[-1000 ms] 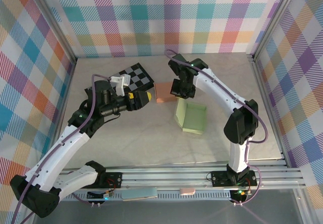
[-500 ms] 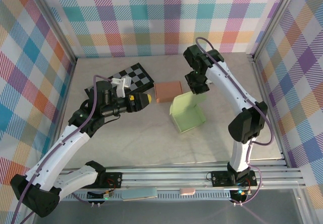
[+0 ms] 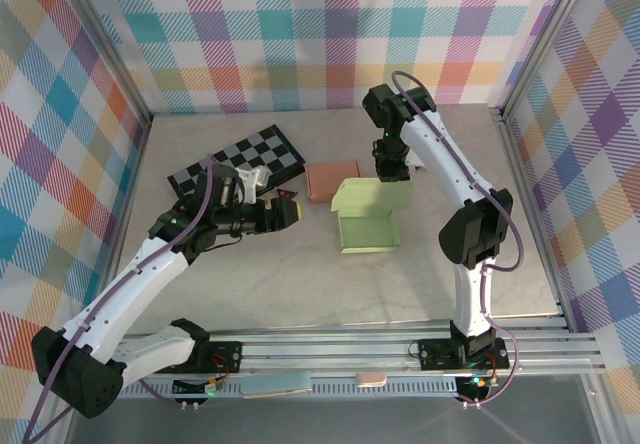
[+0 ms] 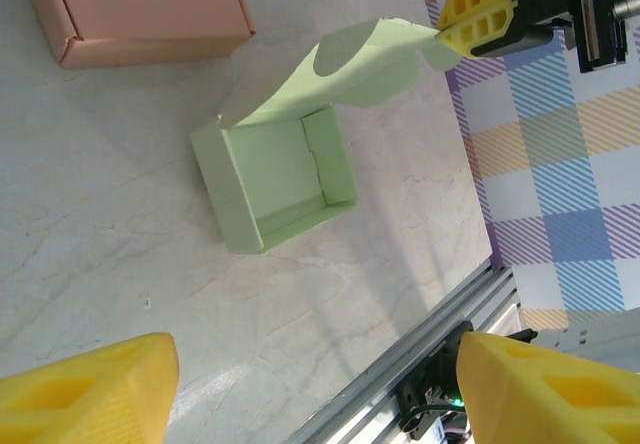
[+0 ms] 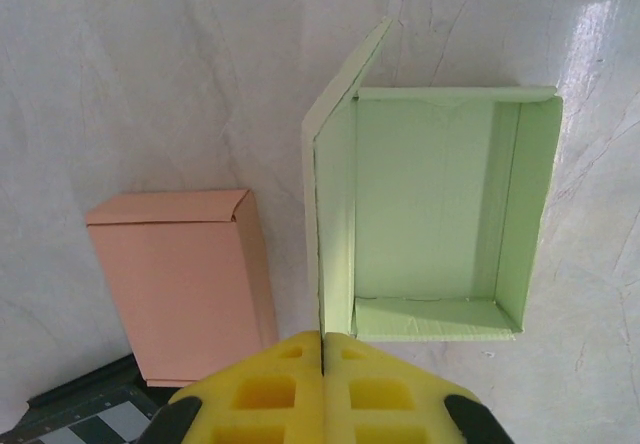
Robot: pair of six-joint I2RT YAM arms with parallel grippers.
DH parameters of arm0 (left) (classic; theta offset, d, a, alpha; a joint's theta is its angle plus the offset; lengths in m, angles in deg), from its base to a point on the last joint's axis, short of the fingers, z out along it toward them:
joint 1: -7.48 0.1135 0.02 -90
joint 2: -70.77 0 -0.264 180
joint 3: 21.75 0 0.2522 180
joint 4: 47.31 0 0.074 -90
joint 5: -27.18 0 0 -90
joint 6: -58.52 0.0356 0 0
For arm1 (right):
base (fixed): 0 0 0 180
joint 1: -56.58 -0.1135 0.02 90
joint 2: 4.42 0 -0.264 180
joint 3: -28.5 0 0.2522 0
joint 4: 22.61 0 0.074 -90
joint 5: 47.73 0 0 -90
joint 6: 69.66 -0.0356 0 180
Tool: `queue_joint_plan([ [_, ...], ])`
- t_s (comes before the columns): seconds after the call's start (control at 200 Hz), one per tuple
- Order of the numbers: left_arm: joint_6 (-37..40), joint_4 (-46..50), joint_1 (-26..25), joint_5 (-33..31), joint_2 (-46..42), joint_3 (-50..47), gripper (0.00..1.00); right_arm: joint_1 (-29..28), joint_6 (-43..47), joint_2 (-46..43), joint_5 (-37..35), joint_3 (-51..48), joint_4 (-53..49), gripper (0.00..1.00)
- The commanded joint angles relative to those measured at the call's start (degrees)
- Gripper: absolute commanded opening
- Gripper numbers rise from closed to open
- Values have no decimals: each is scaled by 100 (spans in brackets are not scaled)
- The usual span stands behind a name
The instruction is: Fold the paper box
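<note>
There is one green paper box [image 3: 368, 232], one closed salmon box [image 3: 333, 179], one checkerboard [image 3: 240, 159] and two hands, all over a pale counter [image 3: 300, 284].

The green paper box sits just to the right of the salmon box and a little nearer the arms, close beside it. Its tray lies flat with the open side up. The long axis runs roughly left to right in the top view, about parallel to the salmon box's near edge. The lid rises from the tray's far side. In the right wrist view it stands almost on edge between the tray and the salmon box.

The right hand [image 3: 392, 172] is to the right of the salmon box, pinched closed on the free edge of the lid. The left hand [image 3: 283, 212] hangs to the left of the salmon box and nearer the arms, clear of it, with its fingers spread wide and nothing between them. The checkerboard lies on the salmon box's left.

A second ago the green box was turned the other way, its long axis pointing away from the arms. The right hand then partly covered the salmon box and has since drawn back to the right. The left hand has moved lower. The salmon box has not moved.
</note>
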Motion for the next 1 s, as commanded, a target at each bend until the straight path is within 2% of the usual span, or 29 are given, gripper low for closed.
queue_joint_plan([
  [0.0,115,146,17,79,-78,-15,73,11,-261,60,-28,146,-291,0],
  [0.085,142,156,17,102,-28,-9,73,12,-168,22,-28,71,-189,0],
  [0.52,234,128,17,219,381,193,74,53,343,-393,-404,-122,18,25],
  [0.72,301,124,8,198,524,292,75,126,944,-585,-868,208,58,44],
  [0.845,411,235,-1,194,763,488,75,265,2068,-805,-1417,559,215,56],
  [0.905,501,345,-26,184,926,626,75,414,3209,-1094,-1511,339,760,62],
  [0.955,561,432,-60,167,1057,726,75,645,4273,-1485,-1171,-231,1483,67],
  [0.995,602,498,-100,154,1151,793,75,928,5463,-1912,-281,-984,2477,67],
])
